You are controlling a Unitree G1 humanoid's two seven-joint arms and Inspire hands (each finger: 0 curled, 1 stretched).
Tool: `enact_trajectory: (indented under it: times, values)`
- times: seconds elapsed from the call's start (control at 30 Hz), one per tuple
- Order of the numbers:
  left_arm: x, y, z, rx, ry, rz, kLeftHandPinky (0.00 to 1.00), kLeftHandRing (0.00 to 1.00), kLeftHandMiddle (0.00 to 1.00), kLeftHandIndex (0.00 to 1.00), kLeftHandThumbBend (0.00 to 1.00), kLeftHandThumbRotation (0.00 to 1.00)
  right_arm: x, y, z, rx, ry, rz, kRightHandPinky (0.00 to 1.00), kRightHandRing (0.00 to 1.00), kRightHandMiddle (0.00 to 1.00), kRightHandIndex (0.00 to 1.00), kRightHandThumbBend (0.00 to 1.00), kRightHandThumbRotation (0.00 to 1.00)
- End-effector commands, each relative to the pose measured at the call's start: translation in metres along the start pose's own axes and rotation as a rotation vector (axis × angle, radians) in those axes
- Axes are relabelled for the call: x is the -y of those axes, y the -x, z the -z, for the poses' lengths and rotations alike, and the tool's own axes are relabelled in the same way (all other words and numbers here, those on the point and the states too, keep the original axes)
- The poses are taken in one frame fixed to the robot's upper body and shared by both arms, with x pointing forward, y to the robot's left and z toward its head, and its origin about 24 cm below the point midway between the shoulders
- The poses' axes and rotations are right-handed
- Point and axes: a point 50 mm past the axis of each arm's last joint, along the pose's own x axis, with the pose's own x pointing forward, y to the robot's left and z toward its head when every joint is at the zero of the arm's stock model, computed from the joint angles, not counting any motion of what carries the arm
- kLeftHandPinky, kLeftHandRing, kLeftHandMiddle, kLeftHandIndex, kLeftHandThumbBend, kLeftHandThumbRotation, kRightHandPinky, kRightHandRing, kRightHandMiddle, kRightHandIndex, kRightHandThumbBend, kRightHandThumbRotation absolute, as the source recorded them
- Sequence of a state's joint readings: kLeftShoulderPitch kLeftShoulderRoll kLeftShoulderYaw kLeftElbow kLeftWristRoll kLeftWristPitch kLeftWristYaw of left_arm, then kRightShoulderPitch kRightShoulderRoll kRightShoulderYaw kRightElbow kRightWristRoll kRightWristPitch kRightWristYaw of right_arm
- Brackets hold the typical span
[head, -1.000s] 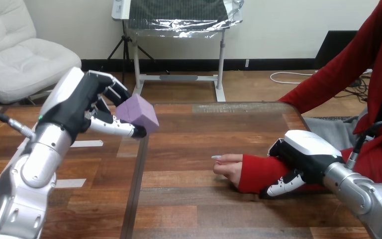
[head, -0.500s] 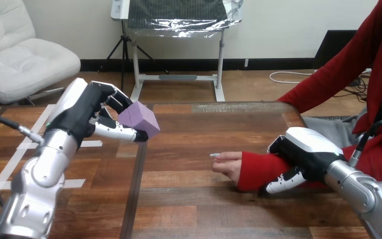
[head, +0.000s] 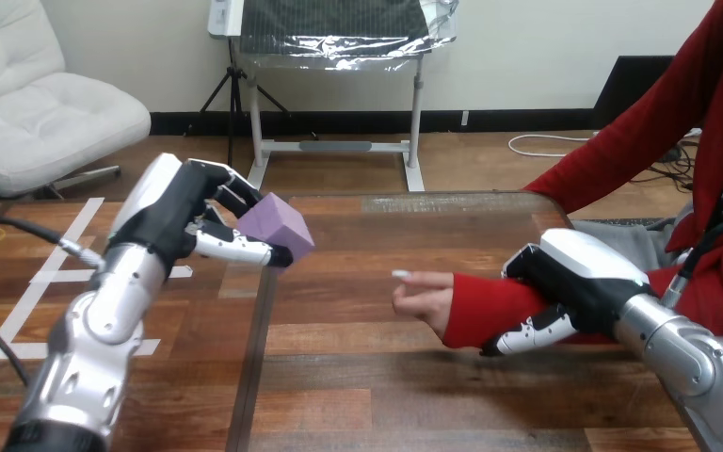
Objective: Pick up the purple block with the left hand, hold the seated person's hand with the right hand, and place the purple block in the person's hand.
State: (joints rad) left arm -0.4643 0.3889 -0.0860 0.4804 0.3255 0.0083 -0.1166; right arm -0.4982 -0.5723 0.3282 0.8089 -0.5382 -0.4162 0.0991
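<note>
one purple block (head: 281, 229), left robot hand (head: 175, 215) clutching

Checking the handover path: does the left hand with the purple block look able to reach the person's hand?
Probably yes: only bare table lies between the left hand, holding the purple block, and the person's hand, whose forearm the right hand grips.

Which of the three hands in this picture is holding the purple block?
The robot's left hand, at the view's left: its fingers curl round the purple block. The right hand clasps the person's forearm; the person's hand is empty.
</note>
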Motion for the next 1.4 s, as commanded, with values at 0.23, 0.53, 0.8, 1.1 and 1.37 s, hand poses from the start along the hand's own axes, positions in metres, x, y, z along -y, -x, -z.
enact_trajectory:
  times: [0.23,0.53,0.8,1.1,1.37]
  values:
    - [-0.003,-0.031,-0.047,0.138,-0.012,-0.042,0.22,0.29,0.35,0.43,0.72,0.00,0.040,-0.007,-0.034,0.138,-0.025,0.146,0.23,0.27,0.31,0.32,0.71,0.33]
    - [0.006,-0.039,-0.054,0.132,0.001,-0.026,0.21,0.28,0.35,0.43,0.72,0.00,0.043,-0.008,-0.043,0.169,-0.038,0.159,0.25,0.28,0.32,0.33,0.71,0.34]
    - [0.013,-0.045,-0.060,0.138,0.010,-0.005,0.20,0.27,0.35,0.43,0.73,0.00,0.044,-0.010,-0.050,0.193,-0.053,0.167,0.24,0.27,0.32,0.32,0.72,0.34]
    - [0.020,-0.050,-0.069,0.153,0.017,0.009,0.21,0.29,0.35,0.43,0.73,0.00,0.045,-0.014,-0.057,0.205,-0.049,0.167,0.25,0.28,0.32,0.32,0.72,0.35]
    - [0.026,-0.053,-0.076,0.166,0.009,0.021,0.19,0.26,0.33,0.42,0.74,0.00,0.046,-0.017,-0.062,0.216,-0.045,0.170,0.27,0.30,0.33,0.33,0.73,0.39]
